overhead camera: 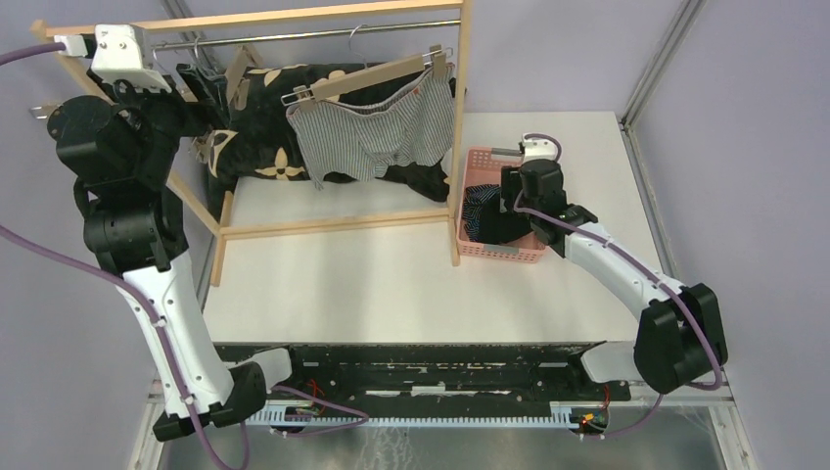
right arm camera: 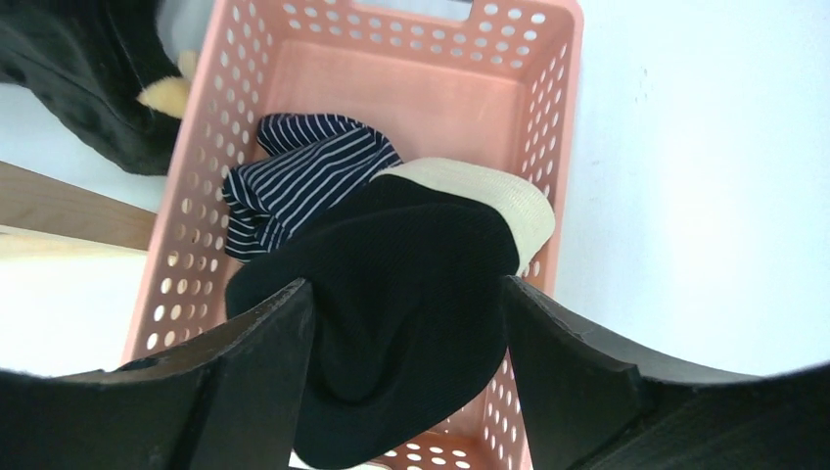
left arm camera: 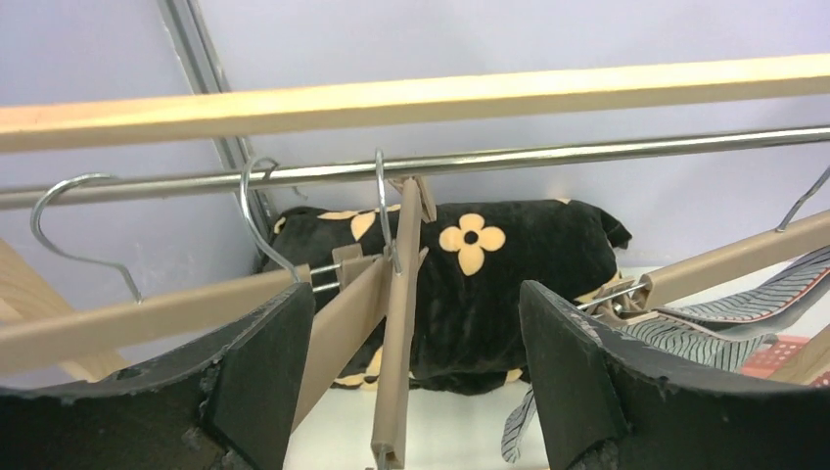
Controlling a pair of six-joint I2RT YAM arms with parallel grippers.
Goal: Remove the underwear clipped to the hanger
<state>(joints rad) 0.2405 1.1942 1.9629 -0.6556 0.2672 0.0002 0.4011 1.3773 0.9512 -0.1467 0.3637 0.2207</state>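
The grey-white pinstriped underwear hangs clipped to a wooden hanger on the rack's metal rail; its edge shows in the left wrist view. My left gripper is raised at the rail's left end and is open. A bare wooden hanger hangs between its fingers, apart from both. My right gripper is open over the pink basket. In the basket lie the black underwear, right between the fingers, and the navy striped underwear.
A black cushion with cream flowers lies behind the rack. Other bare hangers hang at the rail's left end. The rack's wooden post stands against the basket. White tabletop spreads in front of the rack.
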